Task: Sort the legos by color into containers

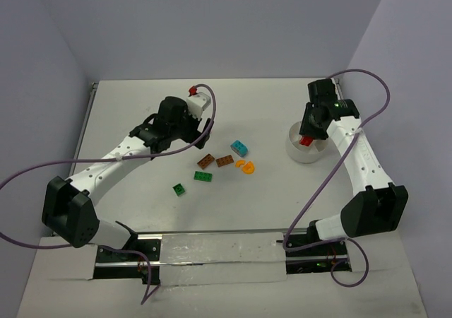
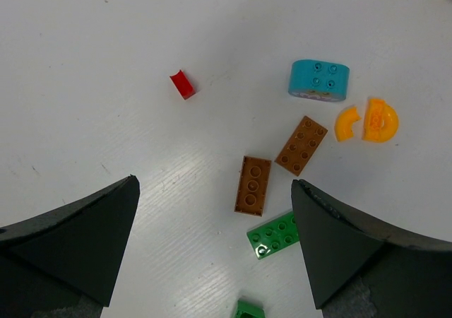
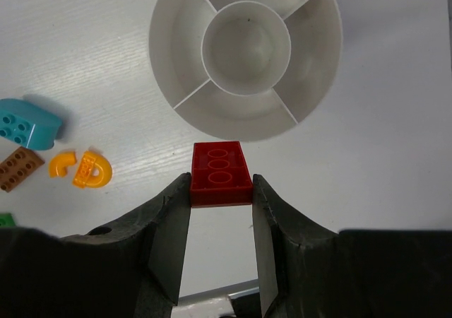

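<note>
Small red plastic brick (image 3: 221, 173) is being clamped in right pincer (image 3: 221, 191), lower centre of the right-wrist frame, just below round white divided plastic bowl (image 3: 318, 63). Left pincer (image 2: 215, 184) is being held wide apart over loose bricks (image 2: 302, 145) on white worktop (image 2: 106, 85).

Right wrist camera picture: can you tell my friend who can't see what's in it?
The right tool grips a red brick, with a round white divided bowl, all empty, just beyond it. To the left on the table lie a teal brick, two orange curved pieces and a brown plate.
</note>
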Robot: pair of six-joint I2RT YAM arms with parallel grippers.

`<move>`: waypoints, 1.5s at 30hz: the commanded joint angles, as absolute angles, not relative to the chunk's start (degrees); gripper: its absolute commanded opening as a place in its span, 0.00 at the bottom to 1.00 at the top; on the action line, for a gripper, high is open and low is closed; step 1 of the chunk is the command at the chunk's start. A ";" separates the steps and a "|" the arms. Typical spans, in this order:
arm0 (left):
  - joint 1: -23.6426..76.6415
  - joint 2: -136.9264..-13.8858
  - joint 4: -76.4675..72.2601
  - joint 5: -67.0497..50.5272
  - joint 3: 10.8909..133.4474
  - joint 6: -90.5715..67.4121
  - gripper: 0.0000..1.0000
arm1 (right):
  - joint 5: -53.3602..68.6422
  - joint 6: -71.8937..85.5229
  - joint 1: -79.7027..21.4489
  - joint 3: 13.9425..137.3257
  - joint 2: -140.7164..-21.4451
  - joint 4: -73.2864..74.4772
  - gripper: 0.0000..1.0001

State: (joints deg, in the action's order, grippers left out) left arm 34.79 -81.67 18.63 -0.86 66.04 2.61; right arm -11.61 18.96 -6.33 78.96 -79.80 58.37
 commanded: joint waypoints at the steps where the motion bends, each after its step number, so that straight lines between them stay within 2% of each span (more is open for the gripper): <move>1: 34.63 -82.19 15.64 -0.26 67.59 2.11 0.99 | -14.41 22.50 -6.15 81.39 -80.80 58.97 0.00; 15: 34.02 -84.90 14.94 2.20 68.90 2.46 0.99 | -12.83 21.27 -5.19 81.30 -85.52 56.26 0.00; 26: 32.58 -87.44 14.33 1.88 69.37 2.23 0.99 | -13.36 21.27 -5.19 82.35 -88.59 55.55 0.15; 28: 31.99 -88.29 14.63 1.14 69.74 2.02 0.99 | -13.75 21.27 -5.19 82.40 -88.99 55.46 0.21; 31: 30.95 -89.08 14.80 -0.27 70.25 1.94 0.99 | -13.51 21.24 -5.19 82.15 -89.44 55.40 0.47; 35: 29.94 -90.12 14.94 -1.08 70.76 1.84 0.99 | -13.35 21.18 -5.19 81.65 -89.38 54.94 0.64; 37: 28.92 -90.79 14.94 -1.84 71.02 1.50 0.99 | -13.09 21.18 -5.19 81.65 -89.21 55.11 0.77; 42: 27.49 -92.14 15.28 -4.36 71.88 0.90 0.99 | -11.06 20.20 -5.10 81.98 -88.15 55.81 0.83; 45: 26.51 -93.13 15.48 -6.99 72.62 0.98 0.95 | -8.72 18.11 -5.10 83.29 -86.38 56.07 0.86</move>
